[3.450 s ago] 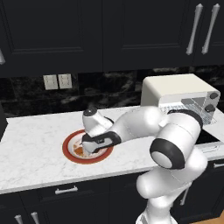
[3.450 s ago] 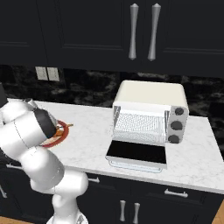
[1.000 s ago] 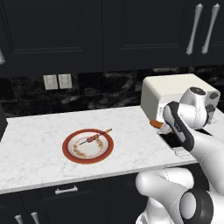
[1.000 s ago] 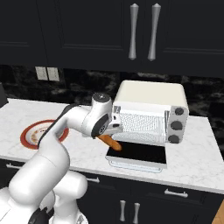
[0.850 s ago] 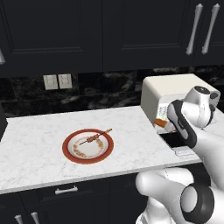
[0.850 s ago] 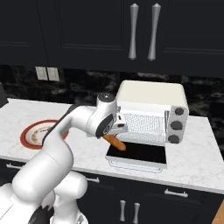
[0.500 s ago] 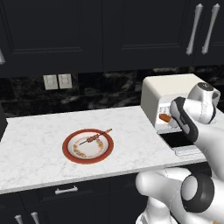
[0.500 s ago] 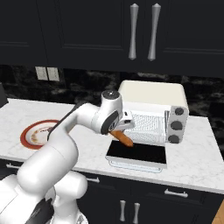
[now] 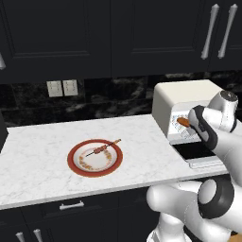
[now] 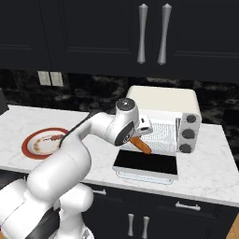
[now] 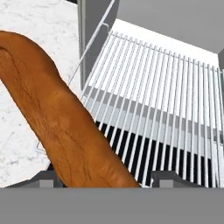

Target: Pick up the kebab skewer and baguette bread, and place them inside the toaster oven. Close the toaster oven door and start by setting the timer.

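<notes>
My gripper (image 10: pixel 137 138) is squeezed on the baguette bread (image 10: pixel 141 144), held over the open toaster oven door (image 10: pixel 147 164). My hand view shows the wire rack (image 11: pixel 166 100) up close. The left view shows the kebab skewer (image 9: pixel 103 149) on its plate (image 9: pixel 75 165).

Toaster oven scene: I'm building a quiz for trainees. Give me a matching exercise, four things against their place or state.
Things:
1. baguette
2. skewer
3. oven door
4. oven rack

Places or states:
A. lying on the red-rimmed plate
B. folded down, open
C. held in the gripper at the oven mouth
D. bare inside the oven

Pairs: 1-C, 2-A, 3-B, 4-D
</notes>
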Motion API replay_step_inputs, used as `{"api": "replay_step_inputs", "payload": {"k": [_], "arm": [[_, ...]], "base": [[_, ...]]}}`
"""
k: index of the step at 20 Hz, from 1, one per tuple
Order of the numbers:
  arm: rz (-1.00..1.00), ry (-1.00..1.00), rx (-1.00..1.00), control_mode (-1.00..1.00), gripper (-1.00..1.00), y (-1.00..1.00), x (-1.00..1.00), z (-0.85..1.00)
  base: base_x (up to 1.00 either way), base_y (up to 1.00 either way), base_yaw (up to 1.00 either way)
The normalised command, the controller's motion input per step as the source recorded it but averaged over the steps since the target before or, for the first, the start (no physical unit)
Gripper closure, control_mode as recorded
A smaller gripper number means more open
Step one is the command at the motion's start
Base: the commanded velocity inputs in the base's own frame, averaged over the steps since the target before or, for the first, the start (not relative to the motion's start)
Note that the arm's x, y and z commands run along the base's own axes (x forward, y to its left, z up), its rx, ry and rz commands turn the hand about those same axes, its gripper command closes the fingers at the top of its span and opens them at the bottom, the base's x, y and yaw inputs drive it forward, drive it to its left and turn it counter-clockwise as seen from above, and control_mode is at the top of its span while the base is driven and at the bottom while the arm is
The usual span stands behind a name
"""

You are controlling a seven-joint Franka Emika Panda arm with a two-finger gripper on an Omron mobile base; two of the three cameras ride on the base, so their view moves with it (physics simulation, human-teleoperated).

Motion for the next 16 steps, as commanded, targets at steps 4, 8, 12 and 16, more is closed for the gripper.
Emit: {"api": "replay_step_inputs", "payload": {"k": [4, 8, 12, 16], "arm": [[0.00, -0.04, 0.00, -1.00, 1.00, -0.20, 0.20, 0.03], [0.00, 0.00, -0.02, -1.00, 1.00, -0.11, 0.14, 0.00], [0.00, 0.00, -0.04, -1.00, 1.00, -0.13, 0.20, 0.00], [0.00, 0.00, -0.02, -1.00, 1.00, -0.14, 0.20, 0.00]], "base": [[0.00, 0.00, 0.00], [0.00, 0.00, 0.00], [0.00, 0.00, 0.00], [0.00, 0.00, 0.00]]}}
